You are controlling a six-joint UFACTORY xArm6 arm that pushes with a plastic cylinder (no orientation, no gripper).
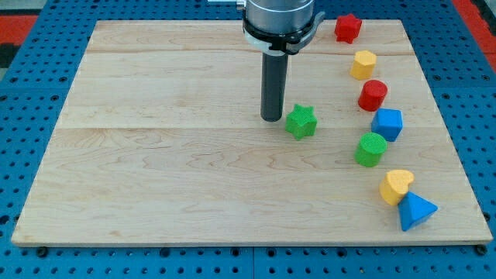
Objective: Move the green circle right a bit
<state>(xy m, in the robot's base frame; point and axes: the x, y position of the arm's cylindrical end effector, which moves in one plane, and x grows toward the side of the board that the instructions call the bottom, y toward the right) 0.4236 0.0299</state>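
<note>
The green circle (371, 149) stands at the view's right on the wooden board (155, 170), just below and left of a blue block (387, 124). My tip (271, 118) rests on the board near the middle, well to the left of the green circle. A green star (301, 122) lies just right of my tip, between it and the circle, and I cannot tell if they touch.
Along the view's right side run a red star (347, 28), a yellow block (363, 64), a red round block (373, 94), a yellow heart (397, 186) and a blue triangle (415, 211). The board's right edge is close behind them.
</note>
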